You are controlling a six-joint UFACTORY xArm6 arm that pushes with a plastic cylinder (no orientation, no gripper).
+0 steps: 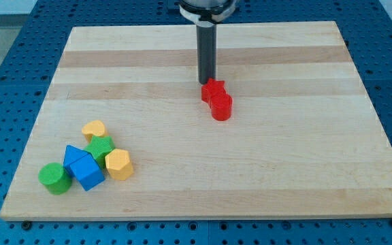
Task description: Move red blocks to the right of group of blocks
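Camera view: two red blocks sit touching each other a little above and right of the frame's centre on the wooden counter (264, 170). The upper one looks like a red star block (213, 89); the lower one, just down and right of it, reads as a red cylinder (222, 107), though its exact shape is hard to settle. They look like small, rigid, light pieces that should slide readily on the smooth wood. Being two loose bodies in contact, they may well split or pivot if pushed off-centre, so I judge the best place to bear on them is the middle of the pair's flank, low and square, not a corner of the star.

The group of blocks lies in the frame's lower left, well apart from the reds: a yellow heart-like block (94, 128), a green block (101, 146) below it, a yellow hexagon (118, 164), two blue blocks of which the blue cube (86, 171) is nearer the bottom, and a green cylinder (54, 177) furthest left.

The arm drops straight down from the frame's top centre, its rod upright. My tip (206, 83) stands just above the star's upper edge, touching it or nearly so. There are no jaws on this rig, so nothing is clenched or released.
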